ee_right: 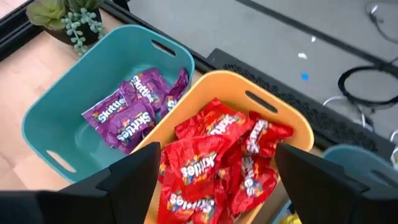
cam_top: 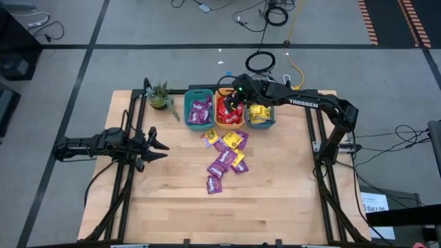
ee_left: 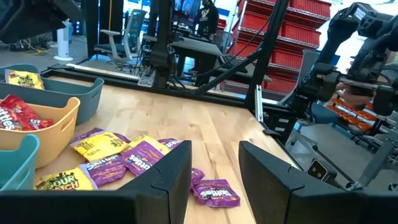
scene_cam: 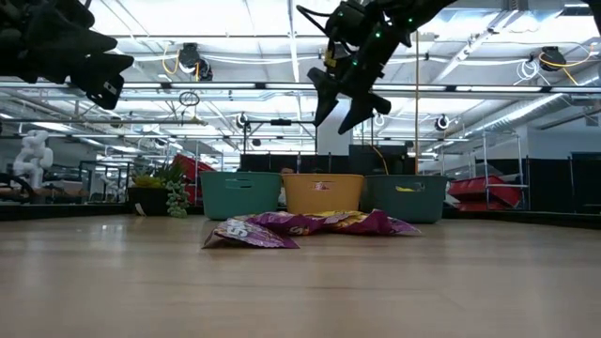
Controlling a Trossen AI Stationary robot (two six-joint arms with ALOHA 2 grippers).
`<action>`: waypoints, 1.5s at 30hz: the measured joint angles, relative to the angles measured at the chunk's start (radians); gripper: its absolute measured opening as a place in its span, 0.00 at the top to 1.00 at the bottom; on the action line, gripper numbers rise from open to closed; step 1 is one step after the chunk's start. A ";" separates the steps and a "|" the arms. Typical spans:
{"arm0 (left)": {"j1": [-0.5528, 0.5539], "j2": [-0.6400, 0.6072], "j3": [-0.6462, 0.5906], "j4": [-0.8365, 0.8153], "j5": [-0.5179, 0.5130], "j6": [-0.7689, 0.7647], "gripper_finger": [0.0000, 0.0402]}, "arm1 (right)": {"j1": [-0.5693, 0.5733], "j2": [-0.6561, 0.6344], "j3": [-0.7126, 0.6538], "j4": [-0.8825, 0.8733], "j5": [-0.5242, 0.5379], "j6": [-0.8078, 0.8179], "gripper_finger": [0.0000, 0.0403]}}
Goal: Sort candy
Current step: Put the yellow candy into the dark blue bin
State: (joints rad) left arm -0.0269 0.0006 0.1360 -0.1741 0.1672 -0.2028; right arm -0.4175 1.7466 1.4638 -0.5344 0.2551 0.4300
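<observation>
Three bins stand in a row at the table's far edge: a teal bin [cam_top: 199, 109] with purple candy packets [ee_right: 127, 112], an orange bin [ee_right: 280, 118] with red packets [ee_right: 214, 165], and a teal bin [cam_top: 262, 116] with yellow packets. A loose pile of purple and yellow candy [cam_top: 225, 155] lies flat on the table just in front of them. My right gripper [ee_right: 214, 186] hangs open above the orange bin, holding nothing. My left gripper [ee_left: 214, 180] waits open at the table's left edge, level and pointing toward the pile.
A small potted plant [cam_top: 160, 96] stands at the far left, beside the first teal bin. Bare wood fills the near half of the table [cam_top: 207, 213]. Black frame rails run along both sides.
</observation>
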 joint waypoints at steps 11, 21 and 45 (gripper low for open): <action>0.000 0.000 0.000 0.000 0.000 0.001 0.65 | 0.106 -0.003 0.001 -0.189 -0.127 0.177 0.24; 0.000 0.000 0.000 0.000 -0.001 0.007 0.65 | 0.338 0.054 0.001 -0.229 -0.030 0.455 0.24; 0.000 0.000 0.000 0.001 -0.008 -0.001 0.65 | 0.399 0.397 0.006 -0.191 0.022 0.624 0.78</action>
State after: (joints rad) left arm -0.0269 0.0009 0.1364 -0.1731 0.1592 -0.2035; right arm -0.0183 2.1434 1.4696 -0.7253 0.2768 1.0540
